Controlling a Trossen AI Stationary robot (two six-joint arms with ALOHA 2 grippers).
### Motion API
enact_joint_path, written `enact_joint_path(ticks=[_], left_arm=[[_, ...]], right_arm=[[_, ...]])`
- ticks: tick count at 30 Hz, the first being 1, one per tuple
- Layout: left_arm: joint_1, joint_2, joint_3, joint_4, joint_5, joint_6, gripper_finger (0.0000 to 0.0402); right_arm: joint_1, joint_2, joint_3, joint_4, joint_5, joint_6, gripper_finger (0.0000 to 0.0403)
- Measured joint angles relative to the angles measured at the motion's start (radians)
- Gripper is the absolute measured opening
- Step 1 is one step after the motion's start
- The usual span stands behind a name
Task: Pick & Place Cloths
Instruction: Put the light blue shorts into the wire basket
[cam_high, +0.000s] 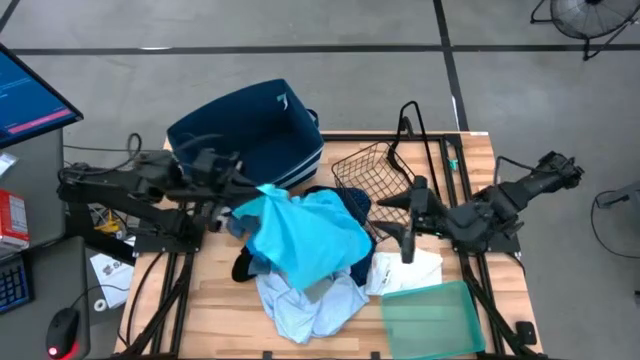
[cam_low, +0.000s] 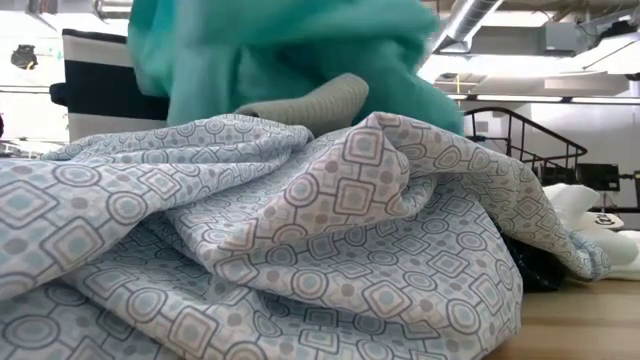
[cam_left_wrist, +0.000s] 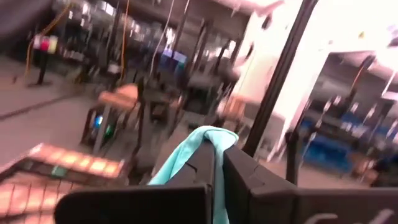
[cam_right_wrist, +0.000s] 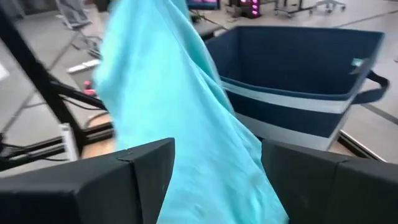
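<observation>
Your left claw (cam_left_wrist: 219, 163) is clamped on the turquoise cloth (cam_high: 300, 235), holding it lifted above the cloth pile (cam_high: 310, 290) in the middle of the table (cam_high: 215, 300), while your right claw (cam_right_wrist: 217, 168) hangs with fingers apart just beside it.

A big navy fabric bin (cam_high: 262, 125) with white stripes sits at the table's far edge. Beside it stands a black wire basket (cam_high: 368, 172). A translucent green tray (cam_high: 432, 318) lies at the near right corner.

A bright turquoise cloth (cam_high: 300, 238) hangs lifted and draped above the heap at mid-desk. Beneath it lie a crumpled pale blue patterned cloth (cam_high: 305, 302), a white cloth (cam_high: 405, 272), and dark pieces.
</observation>
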Motion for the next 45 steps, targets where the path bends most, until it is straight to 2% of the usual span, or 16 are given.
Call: enact_joint_path(ticks=[6, 9, 13, 16, 23, 30, 38, 45], left_arm=[[0.0, -0.041, -0.001, 0.247, 0.008, 0.009, 0.0], [0.0, -0.051, 0.0, 0.381, 0.04, 0.031, 0.0], [0.0, -0.051, 0.0, 0.478, 0.039, 0.034, 0.0], [0.0, -0.045, 0.0, 0.533, -0.021, 0.045, 0.0], [0.008, -0.017, 0.0, 0.653, -0.251, 0.134, 0.0], [0.058, 0.03, 0.0, 0.845, -0.305, 0.172, 0.0], [0.108, 0.062, 0.0, 0.881, -0.306, 0.166, 0.0], [0.136, 0.07, 0.0, 0.896, -0.328, 0.166, 0.0]], right_arm=[[-0.072, 0.087, 0.0, 0.002, -0.081, -0.054, 0.0235], [-0.083, 0.13, 0.0, 0.005, -0.084, -0.131, 0.0236], [-0.09, 0.185, -0.001, 0.044, -0.082, -0.244, 0.0249], [-0.1, 0.229, 0.0, 0.116, -0.081, -0.319, 0.0264], [-0.133, 0.337, 0.0, 0.347, -0.096, -0.401, 0.0302], [-0.159, 0.426, 0.0, 0.535, -0.156, -0.404, 0.0326], [-0.204, 0.523, 0.0, 0.682, -0.154, -0.403, 0.0325], [-0.222, 0.594, 0.0, 0.702, -0.152, -0.404, 0.0325]])
